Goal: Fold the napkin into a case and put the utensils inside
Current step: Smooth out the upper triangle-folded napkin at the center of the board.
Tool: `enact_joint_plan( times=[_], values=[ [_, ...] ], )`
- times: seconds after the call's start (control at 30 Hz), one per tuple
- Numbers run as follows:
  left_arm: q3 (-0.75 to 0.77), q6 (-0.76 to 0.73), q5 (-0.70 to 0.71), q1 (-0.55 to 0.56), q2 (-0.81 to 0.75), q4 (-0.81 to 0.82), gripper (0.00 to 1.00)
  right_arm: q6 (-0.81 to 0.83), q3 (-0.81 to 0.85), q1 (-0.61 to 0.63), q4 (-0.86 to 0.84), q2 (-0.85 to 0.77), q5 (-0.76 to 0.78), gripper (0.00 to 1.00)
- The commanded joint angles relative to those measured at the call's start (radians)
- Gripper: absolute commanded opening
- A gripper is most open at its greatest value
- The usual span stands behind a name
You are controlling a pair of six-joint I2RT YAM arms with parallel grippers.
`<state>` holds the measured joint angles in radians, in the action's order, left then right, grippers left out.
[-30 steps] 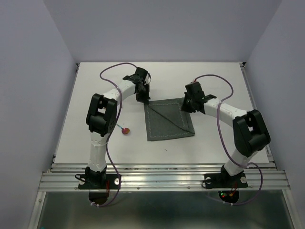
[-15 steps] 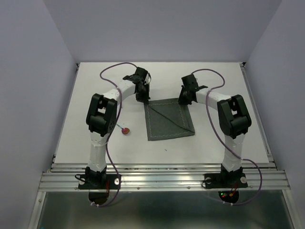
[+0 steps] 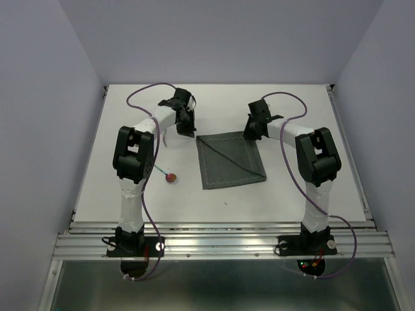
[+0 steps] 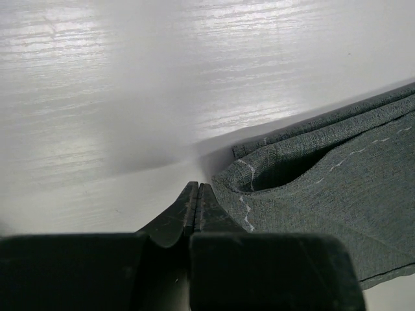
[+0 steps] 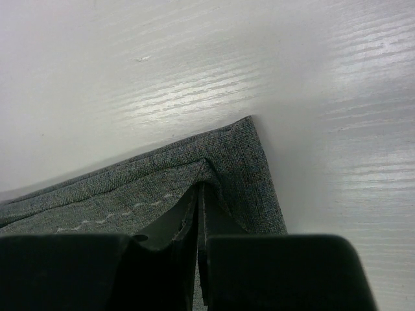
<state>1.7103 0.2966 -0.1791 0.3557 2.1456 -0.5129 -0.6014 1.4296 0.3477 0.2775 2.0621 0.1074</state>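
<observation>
The napkin [image 3: 230,161] lies flat mid-table as a dark grey folded square with a diagonal seam; no case shows. My left gripper [image 3: 189,129] is shut and empty, its tip [image 4: 196,186] on bare table just left of the napkin's far-left corner [image 4: 324,188]. Also shut, my right gripper [image 3: 249,134] has its tip [image 5: 200,185] resting on the far-right corner, where the napkin [image 5: 130,188] puckers round it. One of the utensils, a spoon [image 3: 170,177] with a red bowl and teal handle, lies left of the cloth by the left arm.
Purple cables [image 3: 146,92] loop above both forearms. White walls close in the table on three sides, and a metal rail [image 3: 220,236] runs along the near edge by the arm bases.
The left gripper has drawn back to the left, off the napkin's far-left corner. The right arm swung its gripper onto the far-right corner and stayed there. The napkin shifted slightly farther.
</observation>
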Motion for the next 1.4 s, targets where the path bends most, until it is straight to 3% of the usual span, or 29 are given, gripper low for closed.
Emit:
enact_joint_plan(
  times=[0.0,0.33,0.7,1.37],
  values=[
    [0.034,-0.005,-0.029,0.005,-0.053,0.007,0.00,0.014,-0.015,-0.004,0.008,0.016,0.023,0.06],
    [-0.069,0.016,-0.114,0.023,-0.196,0.100,0.00,0.014,-0.015,-0.004,0.008,0.009,0.012,0.06],
    [0.025,-0.002,-0.043,0.035,-0.069,0.057,0.00,0.014,-0.027,-0.004,0.008,0.000,0.018,0.06],
    [0.048,-0.017,-0.043,0.035,0.060,0.083,0.00,0.014,-0.054,-0.004,0.008,-0.037,0.020,0.06]
  ],
)
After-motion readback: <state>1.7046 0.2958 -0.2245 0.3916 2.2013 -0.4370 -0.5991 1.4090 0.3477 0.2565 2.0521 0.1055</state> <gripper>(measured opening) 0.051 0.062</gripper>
